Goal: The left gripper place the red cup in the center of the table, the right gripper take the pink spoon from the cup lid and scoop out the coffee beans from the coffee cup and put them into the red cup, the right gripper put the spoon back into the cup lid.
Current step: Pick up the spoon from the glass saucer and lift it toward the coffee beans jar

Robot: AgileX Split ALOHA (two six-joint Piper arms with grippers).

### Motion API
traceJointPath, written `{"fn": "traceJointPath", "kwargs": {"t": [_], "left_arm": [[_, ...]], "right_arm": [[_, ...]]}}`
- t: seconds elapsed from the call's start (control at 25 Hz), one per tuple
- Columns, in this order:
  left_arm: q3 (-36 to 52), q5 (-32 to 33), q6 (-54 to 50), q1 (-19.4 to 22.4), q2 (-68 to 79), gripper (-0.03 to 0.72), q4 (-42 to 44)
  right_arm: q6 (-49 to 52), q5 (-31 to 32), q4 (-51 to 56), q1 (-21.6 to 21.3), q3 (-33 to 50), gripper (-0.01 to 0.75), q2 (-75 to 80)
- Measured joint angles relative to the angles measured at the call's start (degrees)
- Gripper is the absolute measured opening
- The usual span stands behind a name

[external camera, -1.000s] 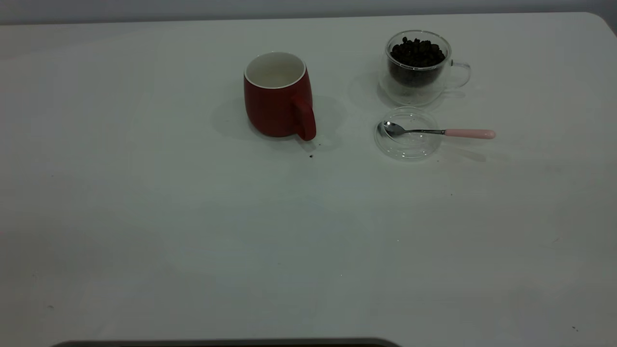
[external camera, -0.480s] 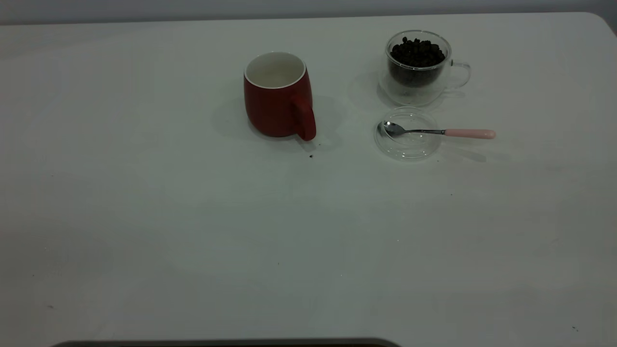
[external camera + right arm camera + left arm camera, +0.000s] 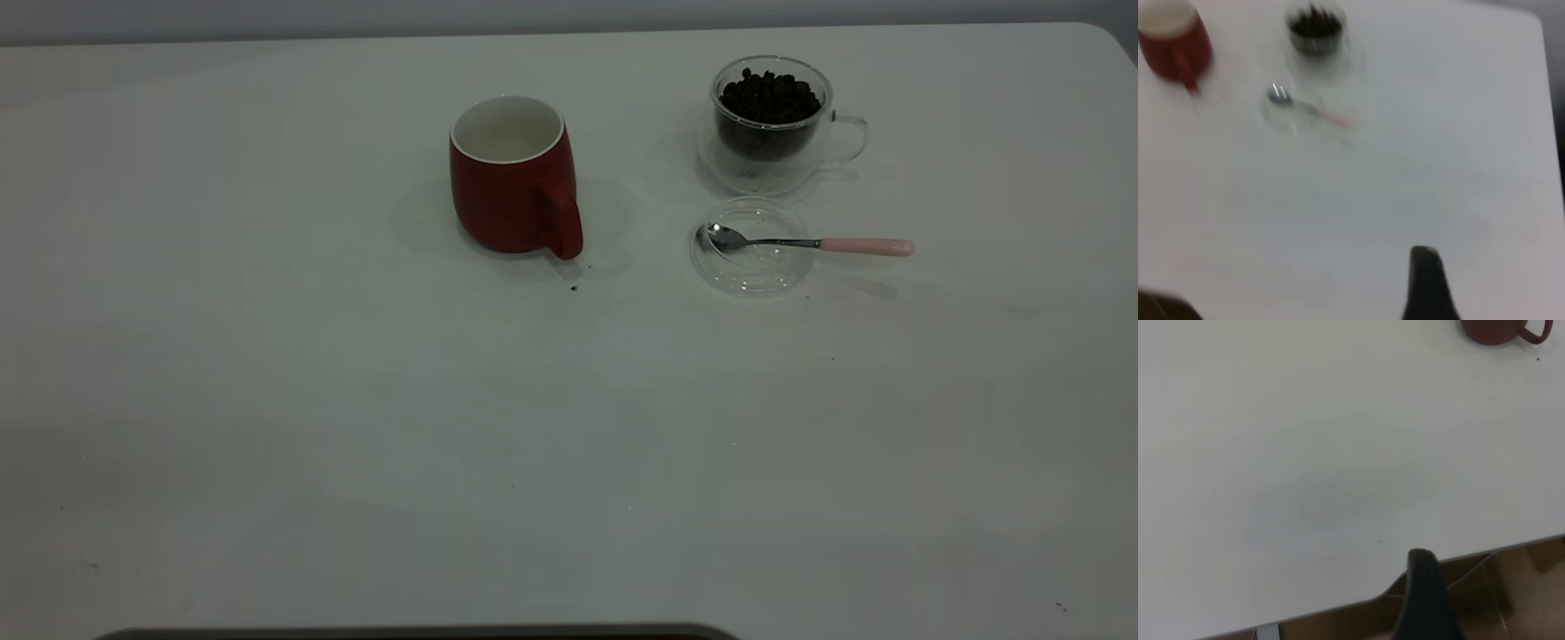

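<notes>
the spoon (image 3: 805, 243) lies sideways, bowl in the lid (image 3: 752, 247), pink handle pointing right past its rim. the glass cup (image 3: 770, 123) of beans stands just behind; the red cup (image 3: 514, 176) stands left, handle forward. whether either gripper is wide or narrow cannot be told.

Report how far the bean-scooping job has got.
Done: no scooping yet; the red cup stands upright near mid-table. Its inside looks empty. In hand: nothing; neither tool shows in the exterior view, and the wrist views show only a dark tip of each, away from the objects. Left: the spoon lies with its bowl in the lid, and the coffee cup is full of beans, so lifting, scooping and returning remain.
</notes>
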Motion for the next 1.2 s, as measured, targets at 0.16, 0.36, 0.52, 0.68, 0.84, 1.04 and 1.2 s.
{"fn": "traceJointPath", "kwargs": {"t": [0.16,0.36,0.52,0.68,0.84,1.04,1.2], "left_arm": [[0.0,0.0,0.0,0.0,0.0,0.586,0.0],[0.0,0.0,-0.14,0.0,0.0,0.586,0.0],[0.0,0.0,-0.08,0.0,0.0,0.586,0.0],[0.0,0.0,-0.08,0.0,0.0,0.586,0.0],[0.0,0.0,-0.08,0.0,0.0,0.586,0.0],[0.0,0.0,-0.08,0.0,0.0,0.586,0.0],[0.0,0.0,-0.08,0.0,0.0,0.586,0.0]], "right_arm": [[0.24,-6.13,4.08,0.0,-4.57,0.665,10.22],[1.53,-7.65,8.16,0.0,-13.23,0.7,32.99],[1.47,-9.14,11.72,0.0,-19.08,0.697,51.91],[-1.7,-12.84,15.26,0.0,-23.1,0.697,68.19],[-9.77,-14.76,25.6,-0.43,-25.38,0.696,83.07],[-21.58,-15.42,39.5,-5.77,-25.79,0.696,95.72],[-29.97,-17.17,49.41,-8.86,-24.7,0.696,100.03]]}}
